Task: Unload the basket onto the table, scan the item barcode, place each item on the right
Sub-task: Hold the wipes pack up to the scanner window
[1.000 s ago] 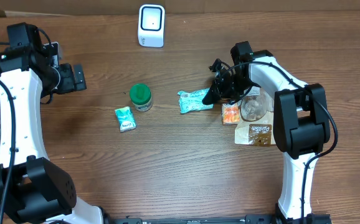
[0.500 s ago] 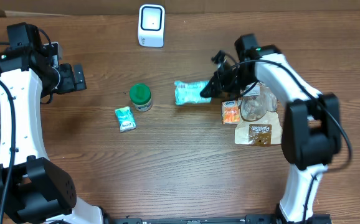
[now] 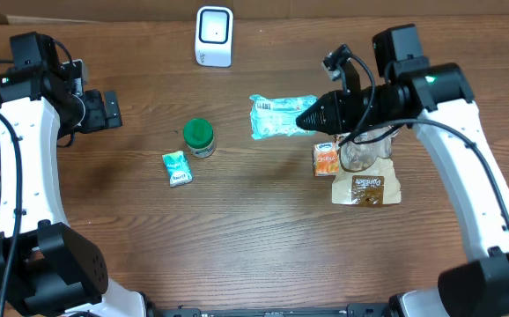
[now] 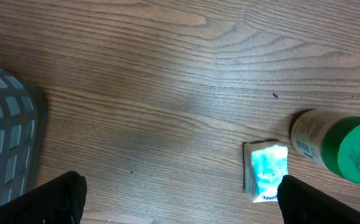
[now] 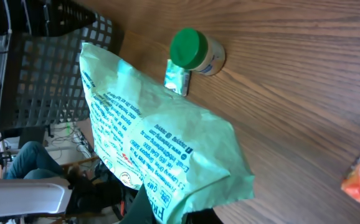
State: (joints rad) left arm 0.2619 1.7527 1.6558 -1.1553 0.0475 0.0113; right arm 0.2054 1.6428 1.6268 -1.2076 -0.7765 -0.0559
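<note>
The item, a light green printed packet point(image 3: 281, 117), hangs above the table's middle right with my right gripper point(image 3: 312, 116) shut on its right end. A barcode shows on its upper left corner in the overhead view. In the right wrist view the packet point(image 5: 161, 137) covers the left centre of the frame, and the right gripper point(image 5: 180, 214) pinches its lower edge. The white scanner point(image 3: 214, 35) stands at the far centre, apart from the packet. My left gripper point(image 3: 109, 110) is open over the left side, with bare wood between its fingers point(image 4: 55, 199).
A green-lidded jar point(image 3: 199, 136) and a small teal sachet point(image 3: 177, 167) sit left of centre. An orange packet point(image 3: 327, 159), a clear bag point(image 3: 360, 150) and a brown packet point(image 3: 366, 188) lie under the right arm. A grey basket point(image 4: 5, 137) stands at the left edge.
My right gripper has lifted the green packet off the table and carried it slightly back; the right arm has swung outward to the right. The left arm has not moved.
</note>
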